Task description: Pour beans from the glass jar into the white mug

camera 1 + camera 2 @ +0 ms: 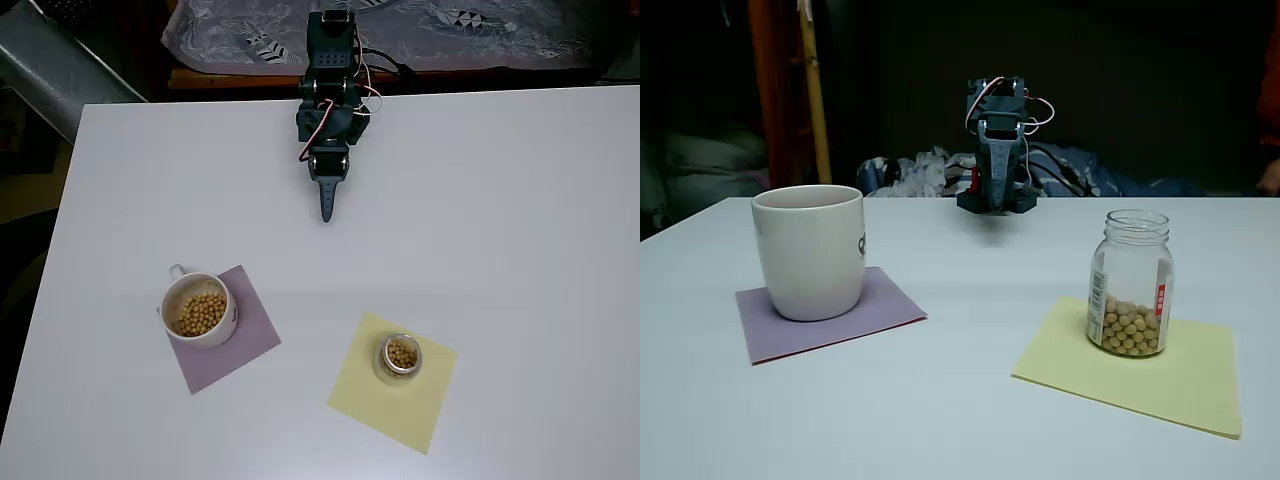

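Currently the gripper (pixel 327 205) sits folded near the arm's base at the far edge of the table (pixel 500 200), pointing toward the middle of the work surface. Its fingers appear pressed together to a single tip in the overhead view, and nothing is held between them. It is well apart from both task objects.

Moving outward, the white mug (pixel 198 310) stands upright on a purple square mat (pixel 245 345), at the left of the overhead view. The mug already contains a layer of beans (pixel 202 314); from the fixed view its interior is hidden by the rim.

The glass jar (pixel 1129 283) stands upright and uncapped on a yellow square mat (pixel 1180 385), at the right of both views and well apart from the mug. A quantity of beans fills roughly its lower third in the fixed view.

Assessment of progress: with beans present in both vessels, the pictures do not settle whether a partial pour has been made or the mug was pre-loaded. Judged against the task, the jar's remaining beans have not been transferred. Remaining steps: approach the jar, grasp it around the body, carry it over the mug, tilt it to empty.
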